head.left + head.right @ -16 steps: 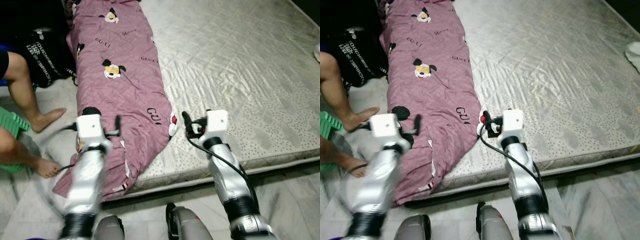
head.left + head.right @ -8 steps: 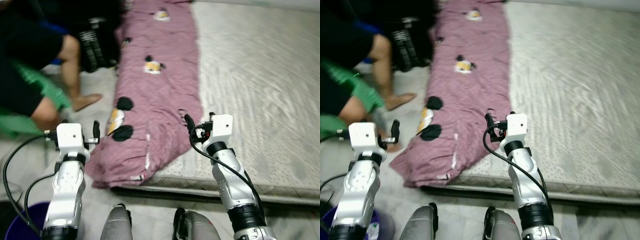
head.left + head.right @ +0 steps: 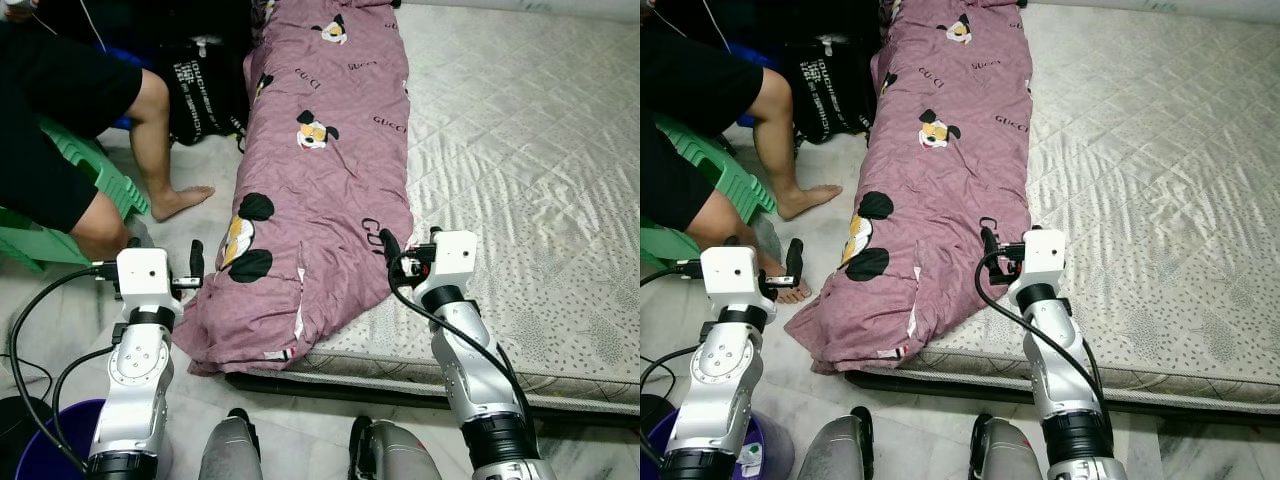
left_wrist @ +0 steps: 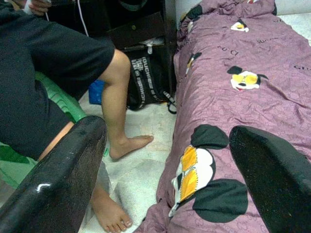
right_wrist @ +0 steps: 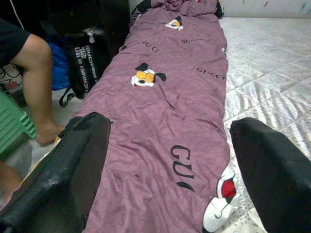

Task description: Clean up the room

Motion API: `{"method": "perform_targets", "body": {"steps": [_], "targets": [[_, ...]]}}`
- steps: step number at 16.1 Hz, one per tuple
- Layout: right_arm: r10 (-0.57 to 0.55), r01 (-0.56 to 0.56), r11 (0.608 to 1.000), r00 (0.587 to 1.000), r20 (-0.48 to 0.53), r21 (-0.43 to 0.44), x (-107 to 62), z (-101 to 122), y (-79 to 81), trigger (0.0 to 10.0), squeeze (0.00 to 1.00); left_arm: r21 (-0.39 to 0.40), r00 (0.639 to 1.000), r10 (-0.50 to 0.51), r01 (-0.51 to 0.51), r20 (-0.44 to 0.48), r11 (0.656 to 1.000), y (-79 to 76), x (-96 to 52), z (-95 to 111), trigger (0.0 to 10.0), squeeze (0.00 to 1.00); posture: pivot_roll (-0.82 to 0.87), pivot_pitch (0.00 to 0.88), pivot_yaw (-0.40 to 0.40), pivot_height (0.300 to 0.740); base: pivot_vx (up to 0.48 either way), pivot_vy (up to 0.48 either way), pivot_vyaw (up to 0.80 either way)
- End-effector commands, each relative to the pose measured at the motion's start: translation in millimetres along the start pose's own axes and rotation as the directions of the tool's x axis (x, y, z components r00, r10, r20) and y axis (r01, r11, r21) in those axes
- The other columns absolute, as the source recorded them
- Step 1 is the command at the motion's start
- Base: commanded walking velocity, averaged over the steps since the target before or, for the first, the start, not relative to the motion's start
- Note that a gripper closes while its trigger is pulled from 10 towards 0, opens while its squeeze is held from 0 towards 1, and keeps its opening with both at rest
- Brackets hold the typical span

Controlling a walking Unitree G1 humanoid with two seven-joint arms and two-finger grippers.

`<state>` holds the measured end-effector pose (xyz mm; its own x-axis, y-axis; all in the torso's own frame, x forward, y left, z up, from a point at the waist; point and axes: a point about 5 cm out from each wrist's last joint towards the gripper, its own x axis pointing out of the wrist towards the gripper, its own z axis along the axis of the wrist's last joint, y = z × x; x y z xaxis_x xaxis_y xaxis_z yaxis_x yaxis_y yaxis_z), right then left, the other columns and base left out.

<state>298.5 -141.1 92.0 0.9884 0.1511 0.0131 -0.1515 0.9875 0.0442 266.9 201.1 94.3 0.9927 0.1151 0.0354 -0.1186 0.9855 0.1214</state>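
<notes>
A mauve blanket printed with cartoon mice lies lengthwise along the left side of the mattress. Its near end spills over the mattress corner onto the floor. My left gripper hovers open over the floor, just left of that hanging end. In the left wrist view its fingers frame the blanket's edge and a person's foot. My right gripper stands open above the blanket's right edge near the mattress front. The right wrist view looks along the blanket between the wide-apart fingers.
A person sits on a green plastic stool at the left, with bare feet on the tiled floor close to my left gripper. A black bag leans behind. A purple bucket and black cables sit at my lower left.
The camera has swung and steadied, bringing the seated person and the bucket into view. My left gripper now sits beside the blanket's hanging end instead of over it. The blanket has not moved.
</notes>
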Motion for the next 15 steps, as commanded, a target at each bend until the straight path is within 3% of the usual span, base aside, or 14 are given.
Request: {"method": "perform_targets", "body": {"steps": [1,3,15], "targets": [[-0.005,0.005,1.0,1.0,0.006,0.007,-1.9,2.7,-0.7,10.0,0.0,0.007,1.0,-0.008,0.008,-0.002,1.0,0.5,-1.1,-1.3,10.0,0.0,0.0,0.159,-0.014,0.74,0.0,0.0,0.0],[-0.001,0.001,1.0,1.0,0.005,0.008,-1.4,3.3,0.0,10.0,0.0,0.005,1.0,-0.007,0.007,-0.002,1.0,0.4,-0.4,-0.9,10.0,0.0,0.0,0.165,-0.016,0.74,0.0,0.0,0.0],[0.007,-0.007,1.0,1.0,0.006,0.017,1.3,4.2,2.1,10.0,0.0,0.004,1.0,0.01,-0.01,-0.011,1.0,-1.5,8.4,0.6,10.0,0.0,0.0,0.181,-0.008,0.581,0.0,0.0,0.0]]}}
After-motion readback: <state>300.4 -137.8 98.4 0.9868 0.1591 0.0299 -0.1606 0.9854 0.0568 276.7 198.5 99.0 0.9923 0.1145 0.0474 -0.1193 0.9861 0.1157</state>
